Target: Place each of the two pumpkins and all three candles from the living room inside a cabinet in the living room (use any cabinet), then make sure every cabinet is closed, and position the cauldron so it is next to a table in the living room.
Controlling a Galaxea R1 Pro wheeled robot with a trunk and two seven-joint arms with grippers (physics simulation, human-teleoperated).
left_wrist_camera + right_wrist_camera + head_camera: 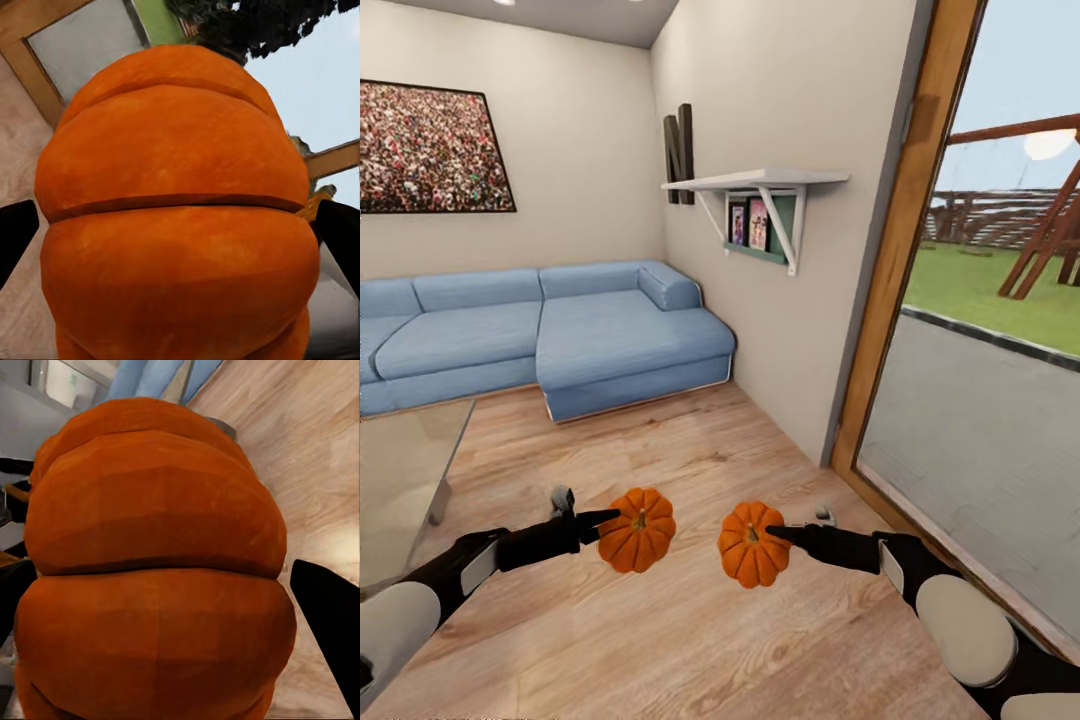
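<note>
Floor: pale wood planks [690, 640] | Walls: cream, hung with a framed crowd picture [430, 148] and a white shelf [760, 182] | Seating: blue corner sofa [550, 335] | Glass table [405, 470] set beside it | Wood-framed glass door [980, 380], daylit lawn seen beyond

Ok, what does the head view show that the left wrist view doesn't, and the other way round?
Head view alone: the blue sofa, the wall shelf, the glass table, and the right gripper holding the second pumpkin. Left wrist view alone: a close look at the ribs of the left pumpkin between the dark fingers. Both share that pumpkin, the left gripper, the wooden floor and the glass door's frame.
</note>
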